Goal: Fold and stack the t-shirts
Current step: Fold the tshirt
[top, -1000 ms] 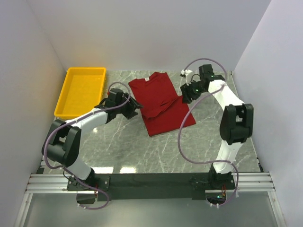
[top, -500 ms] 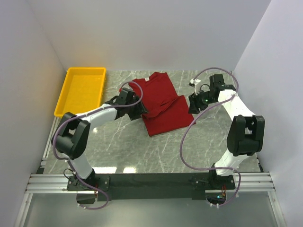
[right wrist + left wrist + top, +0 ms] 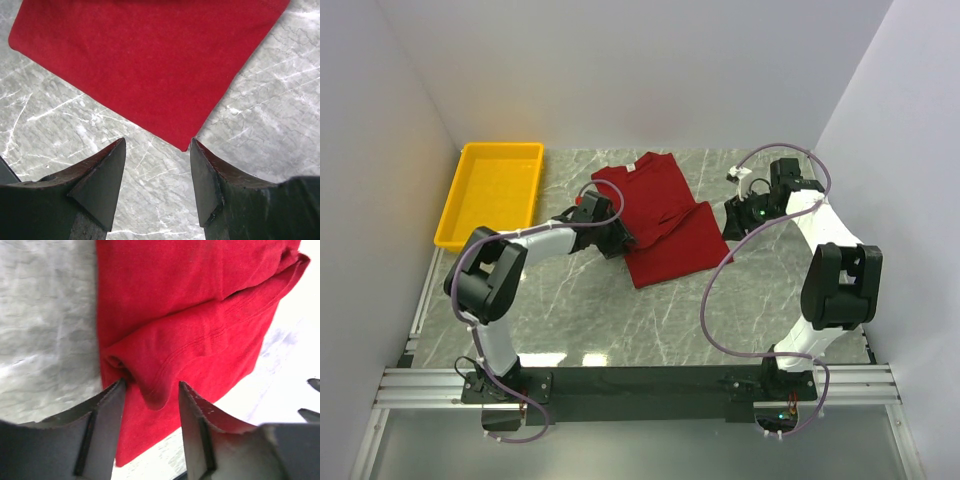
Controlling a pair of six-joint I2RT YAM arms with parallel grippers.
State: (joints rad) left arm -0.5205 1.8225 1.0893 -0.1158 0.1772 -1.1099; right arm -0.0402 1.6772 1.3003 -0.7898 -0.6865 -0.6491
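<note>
**Dark red short-sleeved cloth t-shirt (image 3: 665, 230), partly folded, lying at far centre of the grey marble-patterned table (image 3: 620, 320), right of the yellow plastic bin (image 3: 492, 192).**
I am seeing the left gripper (image 3: 150, 386) sitting at the shirt's left edge, fingers spread either side of a raised sleeve fold without pinching it. The right gripper (image 3: 157, 142) is hovering with fingers spread over bare table just beside the shirt's right corner.

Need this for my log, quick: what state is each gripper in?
Left gripper: open, straddling a fold of the t-shirt.
Right gripper: open, holding nothing.
</note>
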